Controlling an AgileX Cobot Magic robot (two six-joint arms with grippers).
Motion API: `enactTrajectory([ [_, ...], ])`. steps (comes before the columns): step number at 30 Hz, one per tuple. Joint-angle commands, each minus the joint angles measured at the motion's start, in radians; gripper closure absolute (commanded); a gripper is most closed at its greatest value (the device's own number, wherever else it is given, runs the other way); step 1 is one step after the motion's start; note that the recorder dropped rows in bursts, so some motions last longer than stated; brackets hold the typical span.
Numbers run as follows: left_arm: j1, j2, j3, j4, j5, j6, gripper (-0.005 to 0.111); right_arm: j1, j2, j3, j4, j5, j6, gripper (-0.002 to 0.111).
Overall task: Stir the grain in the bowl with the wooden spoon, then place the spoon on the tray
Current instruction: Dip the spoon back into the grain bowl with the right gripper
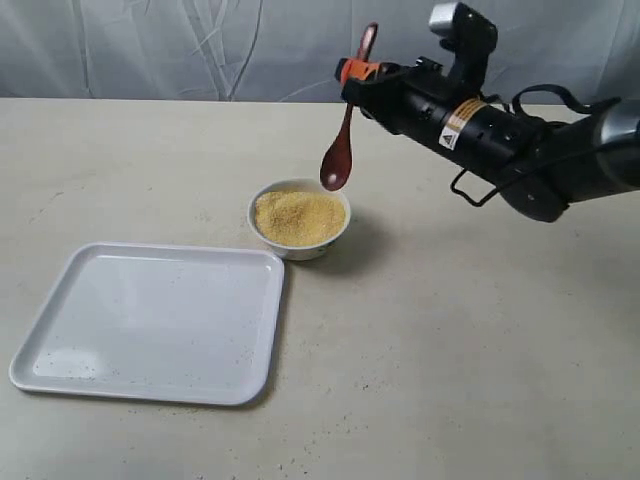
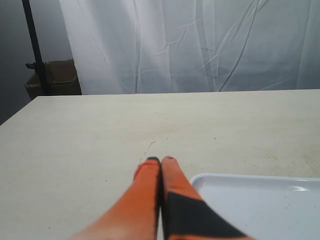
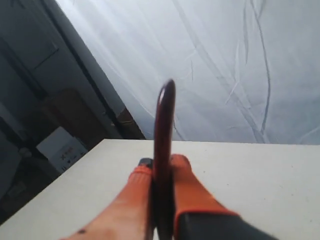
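The small white bowl sits mid-table, filled with yellow grain. Above its far rim hangs the dark reddish-brown wooden spoon, oval end down and just clear of the grain. My right gripper is shut on the spoon's handle, whose tip sticks up between the orange fingers. The large white tray lies in front and to the left of the bowl, and its corner shows in the left wrist view. My left gripper is shut on nothing, well above the table beside the tray; it is outside the exterior view.
A white curtain hangs behind the table. A brown cardboard box and a black pole stand past the table's far left corner. Scattered grains dot the tabletop near the tray.
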State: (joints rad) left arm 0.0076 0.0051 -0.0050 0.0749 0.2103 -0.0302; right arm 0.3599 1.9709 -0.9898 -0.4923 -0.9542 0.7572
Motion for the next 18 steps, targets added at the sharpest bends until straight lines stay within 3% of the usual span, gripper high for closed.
enactTrajectory([
  [1, 0.001, -0.005, 0.005, -0.003, -0.005, -0.003, 0.106, 0.02, 0.073, -0.065, -0.015, -0.02, -0.095, 0.109],
  [9, 0.001, -0.005, 0.005, -0.003, -0.005, -0.003, 0.106, 0.05, 0.174, -0.115, -0.014, -0.022, -0.232, 0.109],
  [18, 0.001, -0.005, 0.005, -0.003, -0.005, -0.003, 0.106, 0.112, 0.222, -0.115, -0.055, -0.044, -0.231, 0.109],
])
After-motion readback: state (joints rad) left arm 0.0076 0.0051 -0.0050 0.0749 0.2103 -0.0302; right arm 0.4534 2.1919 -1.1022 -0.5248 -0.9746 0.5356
